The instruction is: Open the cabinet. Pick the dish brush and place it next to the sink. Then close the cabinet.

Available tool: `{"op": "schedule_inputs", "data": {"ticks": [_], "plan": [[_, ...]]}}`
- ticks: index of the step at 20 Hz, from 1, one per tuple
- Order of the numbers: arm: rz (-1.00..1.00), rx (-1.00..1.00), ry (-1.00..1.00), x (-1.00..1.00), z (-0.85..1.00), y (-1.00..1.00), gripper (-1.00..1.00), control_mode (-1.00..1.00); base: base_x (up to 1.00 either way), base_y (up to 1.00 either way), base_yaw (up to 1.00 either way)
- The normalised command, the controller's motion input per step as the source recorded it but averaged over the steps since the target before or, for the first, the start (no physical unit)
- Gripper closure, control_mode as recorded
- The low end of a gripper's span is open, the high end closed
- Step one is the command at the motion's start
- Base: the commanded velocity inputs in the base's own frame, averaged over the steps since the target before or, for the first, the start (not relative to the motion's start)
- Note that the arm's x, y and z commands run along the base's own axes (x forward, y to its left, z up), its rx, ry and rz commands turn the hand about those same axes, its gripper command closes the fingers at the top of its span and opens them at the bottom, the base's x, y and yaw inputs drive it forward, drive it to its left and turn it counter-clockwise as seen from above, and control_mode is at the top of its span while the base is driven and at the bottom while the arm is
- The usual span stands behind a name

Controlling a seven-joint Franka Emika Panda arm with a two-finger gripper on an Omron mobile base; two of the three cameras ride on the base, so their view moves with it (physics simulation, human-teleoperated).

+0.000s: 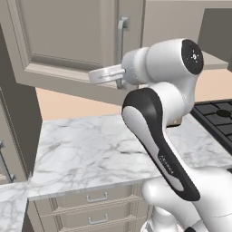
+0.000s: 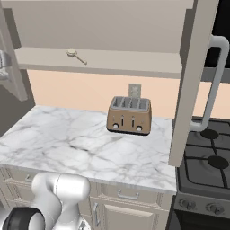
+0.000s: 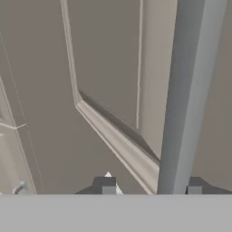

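Observation:
The cabinet stands open. Its left door (image 1: 68, 31) swings out over the counter, and its silver bar handle (image 1: 122, 34) hangs down between my gripper (image 1: 121, 83) fingers. In the hand view the handle (image 3: 188, 90) runs between my fingertips, close to the right one and apart from the left; the gripper (image 3: 149, 186) is open around it. The dish brush (image 2: 74, 54), with a round pale head and a thin handle, lies on the cabinet shelf (image 2: 126, 60) at the left. The right door (image 2: 194, 81) stands edge-on with its handle (image 2: 216, 76). The sink is out of view.
A brown toaster (image 2: 129, 116) sits at the back of the marble counter (image 2: 76, 143), below the shelf. A black stove (image 2: 209, 166) adjoins the counter on the right. Drawers (image 1: 95, 197) with small pulls run under the counter.

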Motion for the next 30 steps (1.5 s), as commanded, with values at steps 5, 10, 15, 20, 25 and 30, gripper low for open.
{"op": "schedule_inputs", "data": {"ticks": [5,10,15,20,25,30], "plan": [[0.12,-0.01,0.0,-0.49,0.04,0.69,1.0,-1.0,0.0,0.0,0.0],[0.07,0.0,0.0,-0.12,0.0,0.17,-1.0,-1.0,0.0,0.0,0.0],[0.01,0.0,0.0,0.0,0.0,0.03,-1.0,-1.0,0.0,0.0,0.0],[0.0,0.0,0.0,0.0,0.0,0.01,-1.0,-1.0,0.0,0.0,0.0],[0.0,0.0,-0.02,-0.22,0.02,0.0,-1.0,-1.0,0.0,0.0,0.0],[0.0,0.0,-0.01,-0.7,0.13,-0.02,-1.0,-1.0,0.0,0.0,0.0]]}}
